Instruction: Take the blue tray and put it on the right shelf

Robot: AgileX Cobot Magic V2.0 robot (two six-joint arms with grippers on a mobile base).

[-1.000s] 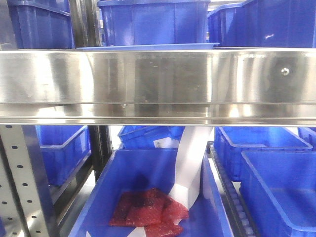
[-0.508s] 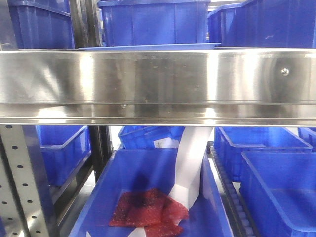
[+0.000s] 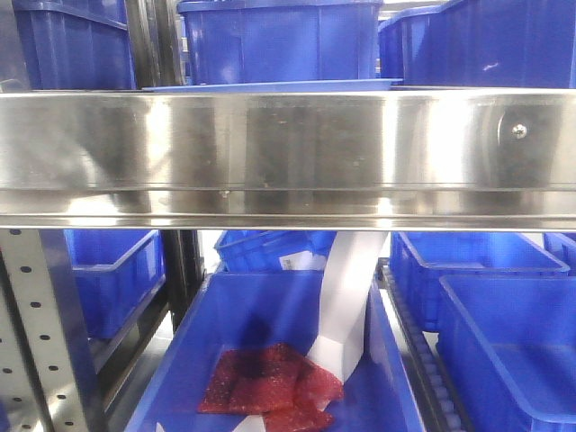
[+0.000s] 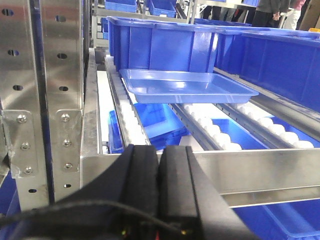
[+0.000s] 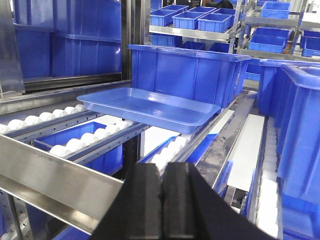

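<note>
Resting on the white roller tracks [image 4: 212, 131] of the right shelf [image 3: 288, 153], the blue tray [image 4: 186, 86] sits level just in front of a deep blue bin [image 4: 160, 42], a placement that spreads its weight across two roller lanes so it neither tips nor slides. On the left, the left gripper [image 4: 159, 172] has its black fingers pressed together on nothing, hanging outside the steel front rail [image 4: 240, 172] and well apart from the tray. Further right, the right gripper [image 5: 164, 192] is likewise closed and empty, so by my reading the tray is already delivered.
</note>
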